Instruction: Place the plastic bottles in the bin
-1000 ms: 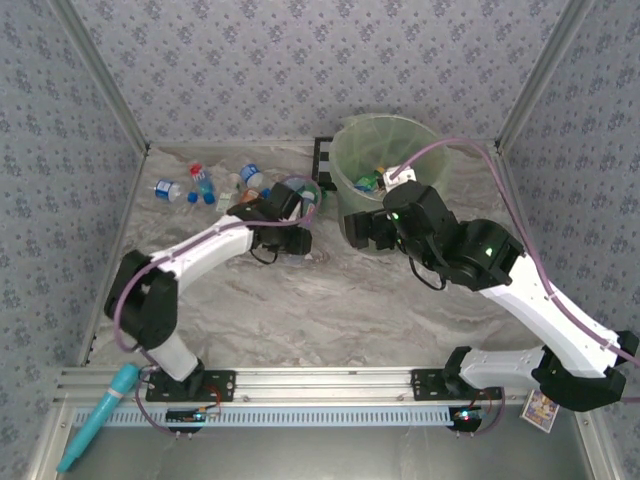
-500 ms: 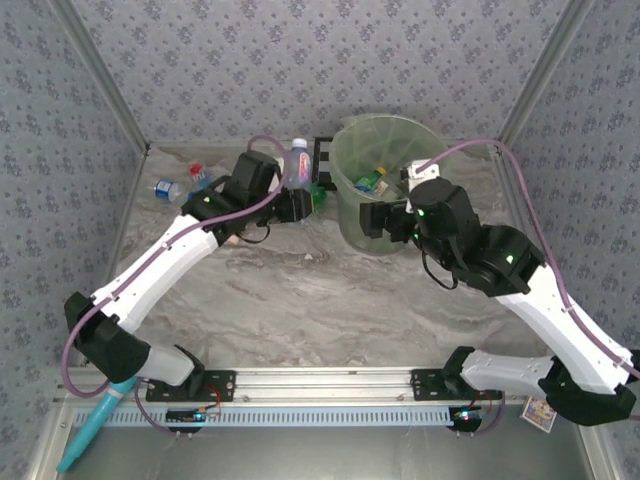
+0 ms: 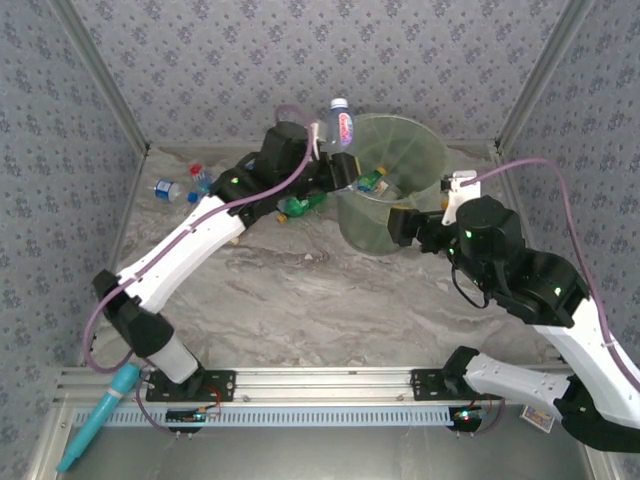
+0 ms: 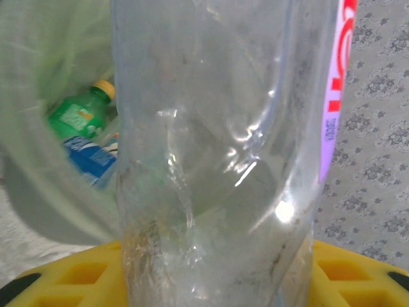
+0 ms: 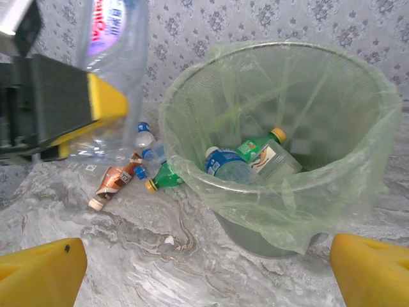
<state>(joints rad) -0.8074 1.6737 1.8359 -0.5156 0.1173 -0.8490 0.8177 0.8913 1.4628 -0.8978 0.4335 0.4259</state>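
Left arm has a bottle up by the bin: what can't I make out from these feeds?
Left wrist: the held bottle stands close in front, hiding most of the bin; its cap is cut off by the top edge.
Top external: the left arm covers part of the table, so the loose bottles cannot be counted.
Right wrist: the bin's near wall hides whatever lies at its bottom.
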